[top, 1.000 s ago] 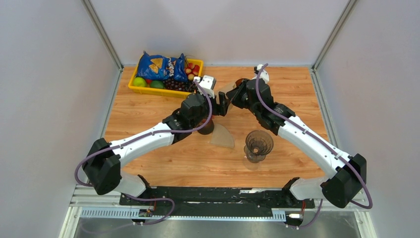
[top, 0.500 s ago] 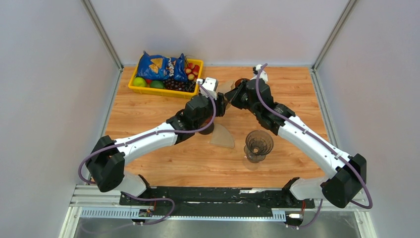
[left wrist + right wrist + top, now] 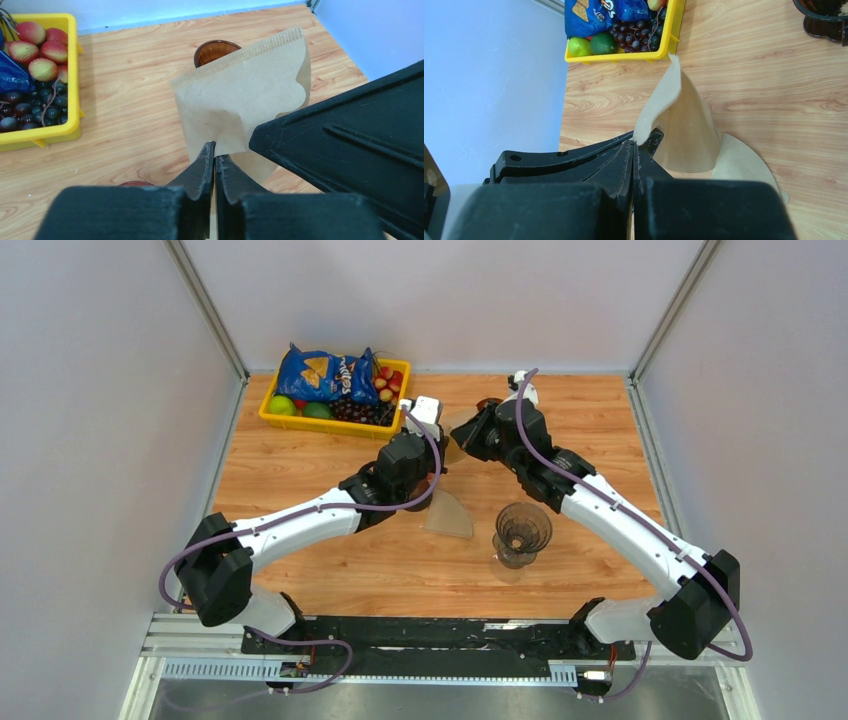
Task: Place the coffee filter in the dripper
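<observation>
Over the table's (image 3: 300,470) far middle, holding filter (image 3: 240,95) aloft, pinched at lower edge by left gripper (image 3: 215,150) and clamped at one side by right gripper (image 3: 635,145). Seemingly mid-step: spreading the cone open, well apart from dripper (image 3: 522,530). Next: part the layers without tearing, carry across, lower point-first into dripper. Cannot read lettering on blue bag (image 3: 325,375) in tray (image 3: 290,421).

coffee filter (image 3: 240,95): matt brown paper | table (image 3: 135,120): smooth wood | tray (image 3: 73,85): glossy plastic
</observation>
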`<state>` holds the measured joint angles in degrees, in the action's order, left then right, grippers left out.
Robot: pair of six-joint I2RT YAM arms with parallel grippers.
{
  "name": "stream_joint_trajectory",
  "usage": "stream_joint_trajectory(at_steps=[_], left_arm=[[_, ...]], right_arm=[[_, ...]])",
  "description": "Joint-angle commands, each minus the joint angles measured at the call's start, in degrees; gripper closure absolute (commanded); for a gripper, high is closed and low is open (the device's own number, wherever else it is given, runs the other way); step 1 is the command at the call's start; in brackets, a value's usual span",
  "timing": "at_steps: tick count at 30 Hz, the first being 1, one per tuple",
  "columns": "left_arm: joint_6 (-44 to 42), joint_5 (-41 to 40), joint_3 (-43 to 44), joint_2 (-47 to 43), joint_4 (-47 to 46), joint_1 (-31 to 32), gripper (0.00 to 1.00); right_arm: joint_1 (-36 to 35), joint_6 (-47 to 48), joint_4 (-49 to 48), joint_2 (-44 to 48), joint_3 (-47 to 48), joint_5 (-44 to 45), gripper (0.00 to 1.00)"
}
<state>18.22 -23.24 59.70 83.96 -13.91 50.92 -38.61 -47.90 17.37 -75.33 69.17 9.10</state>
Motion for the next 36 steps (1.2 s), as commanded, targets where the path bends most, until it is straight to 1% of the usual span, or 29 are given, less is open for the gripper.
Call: stream_joint_trajectory(at_steps=[1, 6, 7, 9, 12, 13, 15, 17, 20, 25, 29, 36], left_arm=[[-1.4, -1.2, 2.2, -0.2, -1.2, 0.2, 0.98], [-1.9, -0.3, 1.0, -1.1, -2.0, 0.3, 1.00], [-1.8, -0.3, 0.9, -1.5, -2.0, 0.2, 1.00], [-1.2, -0.7, 0.9, -1.9, -0.8, 0.2, 1.00], [0.3, -0.7, 0.7, -2.9, 0.6, 0.2, 1.00], [0.6, -0.7, 0.4, -3.5, 1.2, 0.2, 1.00], [2.2, -0.7, 0.4, -4.2, 2.8, 0.2, 1.00], [3.7, -0.6, 1.2, -4.5, 5.5, 0.3, 1.00], [5.9, -1.1, 2.5, -4.9, 9.4, 0.3, 1.00], [10.2, -2.2, 4.4, -5.2, 16.2, 0.2, 1.00], [11.2, -0.3, 4.8, -5.8, 17.0, 0.3, 1.00], [12.7, -0.3, 5.8, -6.4, 18.5, 0.2, 1.00]], right_arm=[[-0.4, 0.8, -0.4, 1.7, 0.4, -0.6, 1.00], [-0.4, 2.5, -0.3, 2.2, 0.6, -0.7, 0.99], [-0.4, 3.3, -0.4, 2.4, 0.8, -0.7, 0.92], [-0.4, 5.6, -0.4, 2.9, 1.3, -0.6, 0.73], [-0.4, 9.2, -0.4, 5.0, 0.7, 1.7, 0.48], [-0.4, 10.3, -0.4, 6.0, 0.4, 2.5, 0.41], [-0.4, 12.6, -0.4, 7.7, -0.6, 4.3, 0.32], [-0.4, 14.9, -0.4, 9.0, -1.2, 4.8, 0.27], [-0.4, 17.7, -0.7, 9.8, -1.6, 4.7, 0.24], [-1.1, 20.1, -0.8, 7.6, -0.9, 2.7, 0.24], [-2.6, 19.7, -0.7, 4.0, 0.2, 3.3, 0.25], [-4.0, 17.2, 0.2, -0.8, 0.6, 7.5, 0.32]])
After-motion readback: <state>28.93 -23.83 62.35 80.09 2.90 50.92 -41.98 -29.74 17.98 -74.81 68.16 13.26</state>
